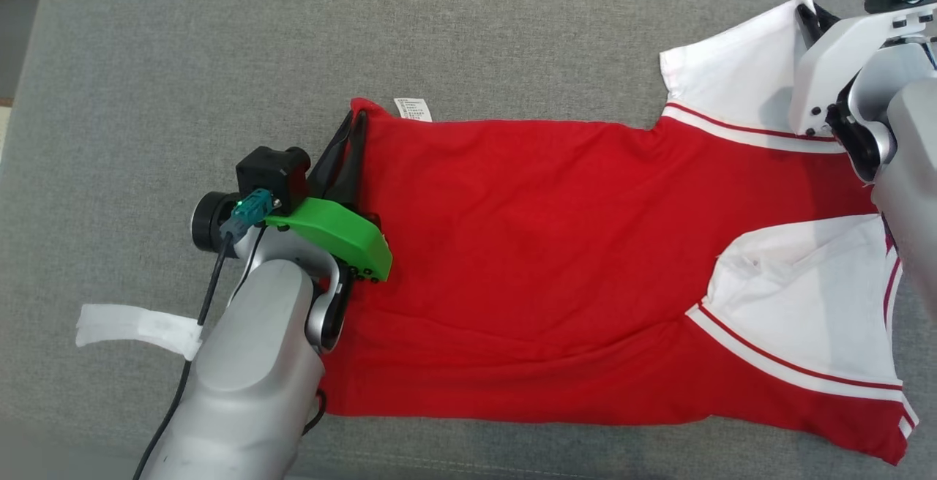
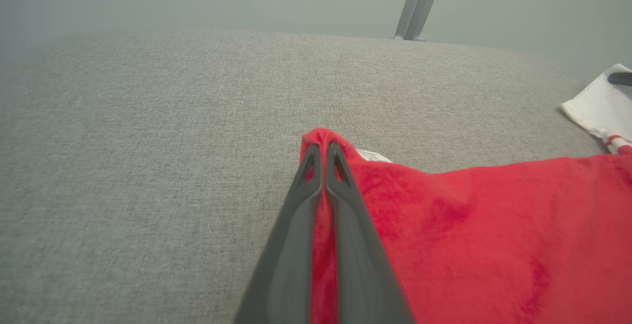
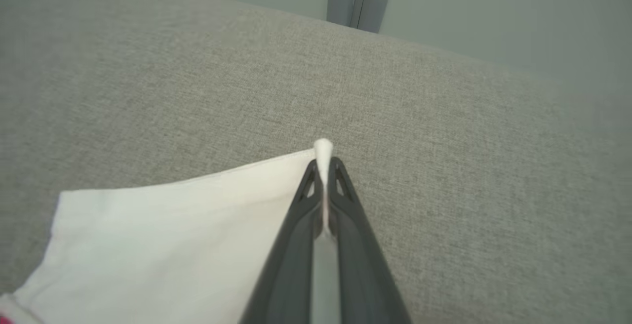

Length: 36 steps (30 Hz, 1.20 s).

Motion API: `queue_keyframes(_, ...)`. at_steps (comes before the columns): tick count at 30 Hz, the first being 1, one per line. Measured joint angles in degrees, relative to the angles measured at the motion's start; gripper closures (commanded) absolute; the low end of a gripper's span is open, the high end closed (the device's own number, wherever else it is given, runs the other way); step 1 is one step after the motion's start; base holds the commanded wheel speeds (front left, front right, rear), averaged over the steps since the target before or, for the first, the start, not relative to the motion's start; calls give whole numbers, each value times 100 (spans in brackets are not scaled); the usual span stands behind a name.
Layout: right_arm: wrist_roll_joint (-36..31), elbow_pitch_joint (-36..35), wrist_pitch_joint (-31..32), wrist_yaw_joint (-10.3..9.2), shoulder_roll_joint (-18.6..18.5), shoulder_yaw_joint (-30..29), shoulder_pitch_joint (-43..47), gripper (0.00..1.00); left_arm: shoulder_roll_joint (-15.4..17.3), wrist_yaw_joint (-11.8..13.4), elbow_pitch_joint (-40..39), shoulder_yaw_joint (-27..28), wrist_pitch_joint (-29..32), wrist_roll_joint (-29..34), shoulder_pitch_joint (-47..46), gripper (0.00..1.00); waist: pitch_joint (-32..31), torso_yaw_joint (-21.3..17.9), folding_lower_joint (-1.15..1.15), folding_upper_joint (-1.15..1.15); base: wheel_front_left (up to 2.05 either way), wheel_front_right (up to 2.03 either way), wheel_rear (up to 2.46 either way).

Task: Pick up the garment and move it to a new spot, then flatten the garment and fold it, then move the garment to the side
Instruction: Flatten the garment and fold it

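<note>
The garment (image 1: 542, 260) is a red T-shirt with white sleeves, spread on a grey cloth surface. My left gripper (image 1: 356, 120) is shut on the shirt's far hem corner, near the white care label (image 1: 413, 108). In the left wrist view the dark fingers (image 2: 323, 152) pinch red cloth (image 2: 469, 225) between them. My right gripper (image 1: 807, 13) is shut on the far corner of the white sleeve (image 1: 739, 74). In the right wrist view a tuft of white sleeve cloth (image 3: 323, 148) sticks out past the closed tips (image 3: 324, 166). The other white sleeve (image 1: 805, 304) lies folded over the red body.
A white strip of tape (image 1: 135, 326) lies on the grey surface (image 1: 219, 63) left of my left arm. Metal legs (image 2: 419, 3) stand beyond the surface's far edge; in the right wrist view grey posts (image 3: 358, 0) stand there too.
</note>
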Motion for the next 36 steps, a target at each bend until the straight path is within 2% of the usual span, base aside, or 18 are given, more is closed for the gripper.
queue_keyframes(5, 166, -180, -552, 0, 42, 91, 30, 100, -4, -3, 60, 209, 0, 171, 87, 100, -160, -120, 0, 0, 0, 0, 0)
queue_keyframes(13, 917, -768, -1109, -1, 64, 253, 647, 100, -3, -81, 187, 655, 0, 409, 384, 100, -496, -349, 0, 0, 0, 0, 0)
queue_keyframes(25, 1762, -1803, -1525, -2, -236, 316, 2104, 100, 76, -247, 242, 1190, 0, 767, 987, 100, -1195, -738, 0, 0, 0, 0, 0)
queue_keyframes(36, 2142, -2241, -1573, -2, -47, 156, 3453, 100, 194, -307, 250, 1541, 0, 926, 1720, 100, -1755, -1017, 0, 0, 0, 0, 0)
